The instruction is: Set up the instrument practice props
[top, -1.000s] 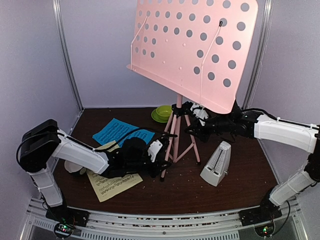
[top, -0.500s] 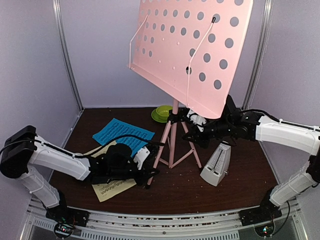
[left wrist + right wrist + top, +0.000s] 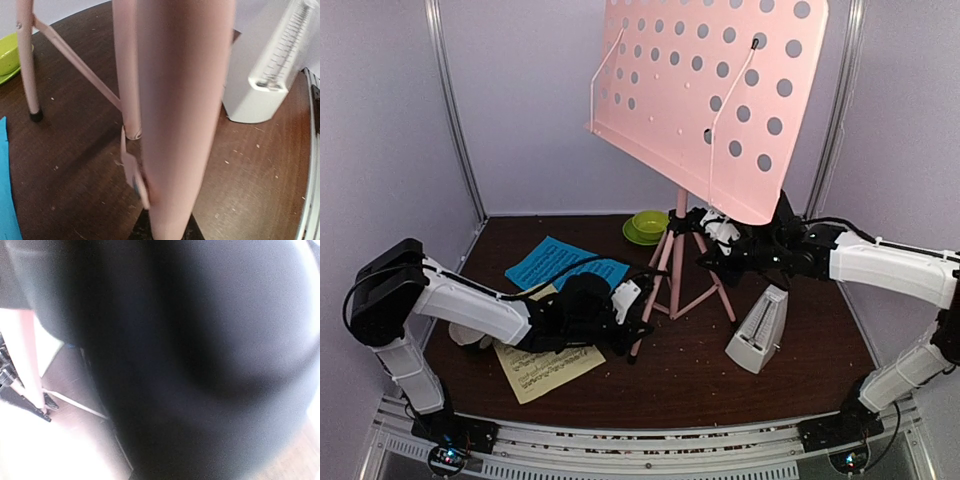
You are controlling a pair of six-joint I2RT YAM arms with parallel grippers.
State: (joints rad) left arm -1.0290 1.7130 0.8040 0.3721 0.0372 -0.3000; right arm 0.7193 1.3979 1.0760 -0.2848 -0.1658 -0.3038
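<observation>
The pink music stand (image 3: 710, 90) stands on the brown table, its punched desk high up and its tripod legs (image 3: 672, 275) spread. My left gripper (image 3: 635, 318) is shut on the near-left leg, low down; that leg (image 3: 185, 100) fills the left wrist view. My right gripper (image 3: 708, 255) is at the tripod's hub, against the right leg; a dark blur covers its wrist view, with only a pink leg (image 3: 22, 350) showing. The blue page (image 3: 565, 265) and the pale-yellow page (image 3: 545, 370) lie flat on the left. The white metronome (image 3: 758, 328) stands to the right, also in the left wrist view (image 3: 265, 75).
A green bowl on a saucer (image 3: 647, 226) sits behind the stand and shows in the left wrist view (image 3: 9, 60). A small white cup (image 3: 468, 335) is partly hidden behind my left arm. Grey walls and metal posts close in the back and sides.
The stand was a little further left half a second ago and has moved back right. My left gripper went with the leg. The right gripper stayed at the hub.
</observation>
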